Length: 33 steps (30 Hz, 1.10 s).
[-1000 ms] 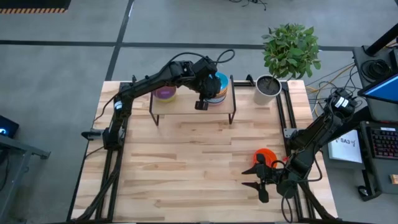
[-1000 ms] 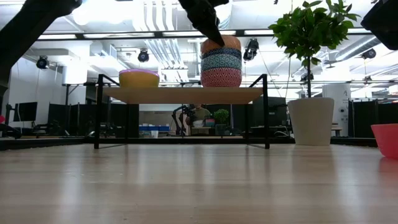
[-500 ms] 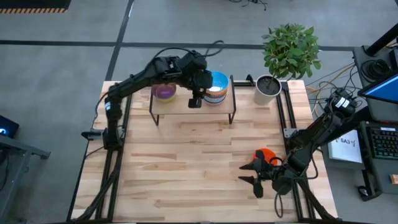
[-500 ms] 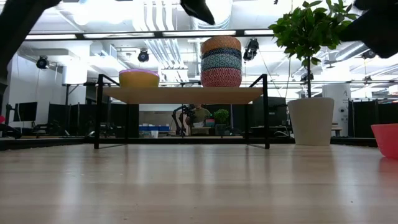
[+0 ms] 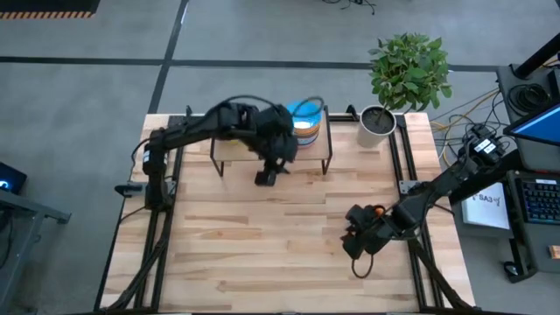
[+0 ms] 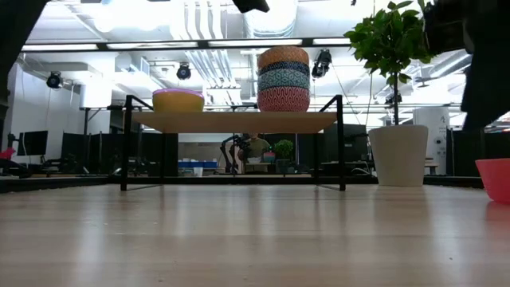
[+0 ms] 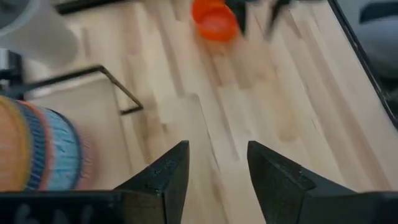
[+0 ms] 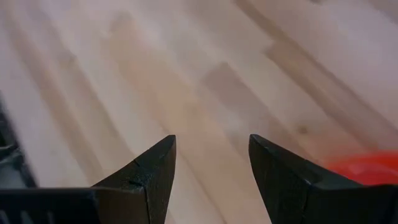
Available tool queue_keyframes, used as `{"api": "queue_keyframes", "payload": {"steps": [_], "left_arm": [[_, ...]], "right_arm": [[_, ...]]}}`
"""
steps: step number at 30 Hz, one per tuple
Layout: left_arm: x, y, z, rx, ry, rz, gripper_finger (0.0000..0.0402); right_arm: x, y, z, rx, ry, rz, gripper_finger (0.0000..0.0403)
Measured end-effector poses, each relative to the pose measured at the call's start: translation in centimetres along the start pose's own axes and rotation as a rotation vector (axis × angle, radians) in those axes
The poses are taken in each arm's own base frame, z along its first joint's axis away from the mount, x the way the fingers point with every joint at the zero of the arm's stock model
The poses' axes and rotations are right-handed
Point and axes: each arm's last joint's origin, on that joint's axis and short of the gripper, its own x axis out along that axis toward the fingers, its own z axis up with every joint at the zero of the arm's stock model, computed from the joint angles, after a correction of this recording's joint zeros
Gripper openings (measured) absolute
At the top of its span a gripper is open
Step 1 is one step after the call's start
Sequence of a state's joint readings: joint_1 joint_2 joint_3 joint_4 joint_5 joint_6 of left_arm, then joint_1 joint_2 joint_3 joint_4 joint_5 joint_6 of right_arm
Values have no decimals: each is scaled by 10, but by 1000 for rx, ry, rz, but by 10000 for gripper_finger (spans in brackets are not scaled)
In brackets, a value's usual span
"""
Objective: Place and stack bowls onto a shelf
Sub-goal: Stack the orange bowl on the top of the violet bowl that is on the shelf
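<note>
On the shelf (image 6: 231, 121) a stack of patterned bowls (image 6: 284, 78) stands on the right; its top bowl shows light blue from above (image 5: 304, 122). A yellow bowl (image 6: 178, 100) sits on the shelf's left. An orange-red bowl (image 6: 496, 177) rests on the table at the right, mostly under my right arm in the high view (image 5: 375, 210). My left gripper (image 5: 265, 178) is open and empty, just in front of the shelf (image 7: 217, 146). My right gripper (image 5: 353, 248) is open, just left of the orange-red bowl (image 8: 367, 168).
A white pot (image 5: 376, 122) with a green plant stands at the table's far right corner, beside the shelf. Bare wooden tabletop (image 5: 262, 236) stretches between the two grippers. Cables and a desk lie beyond the table's right edge.
My left gripper has drawn back from the bowl stack on the shelf, moving toward the table's near edge, empty. My right arm has swung so that it now covers most of the orange-red bowl, with its gripper shifted a little toward the table's far edge. The bowls have not moved.
</note>
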<state>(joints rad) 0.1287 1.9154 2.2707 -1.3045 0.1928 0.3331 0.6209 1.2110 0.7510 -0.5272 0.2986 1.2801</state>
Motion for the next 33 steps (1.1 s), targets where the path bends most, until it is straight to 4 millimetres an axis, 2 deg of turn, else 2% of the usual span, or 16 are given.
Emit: {"api": "queue_keyframes", "payload": {"steps": [4, 9, 15, 22, 25, 30, 33], "left_arm": [[-2, -10, -14, 8, 20, -15, 140], [-4, -19, -39, -71, -88, 17, 136], [3, -52, -78, -216, -276, 13, 136], [24, -98, -114, -237, -484, 21, 136], [32, -112, -125, -232, -537, -4, 136], [43, -129, -131, -211, -602, -53, 136], [51, -138, -131, -194, -699, -83, 136]], "right_arm": [[-11, -4, 2, 77, 41, -126, 191], [-13, -12, -1, 141, 54, -225, 191], [2, -18, -7, 169, 76, -307, 191], [25, -18, -15, 120, 109, -404, 185], [33, -18, -18, 116, 120, -428, 149], [41, -12, -19, 64, 149, -377, 34], [41, 5, -13, -58, 138, -220, 16]]}}
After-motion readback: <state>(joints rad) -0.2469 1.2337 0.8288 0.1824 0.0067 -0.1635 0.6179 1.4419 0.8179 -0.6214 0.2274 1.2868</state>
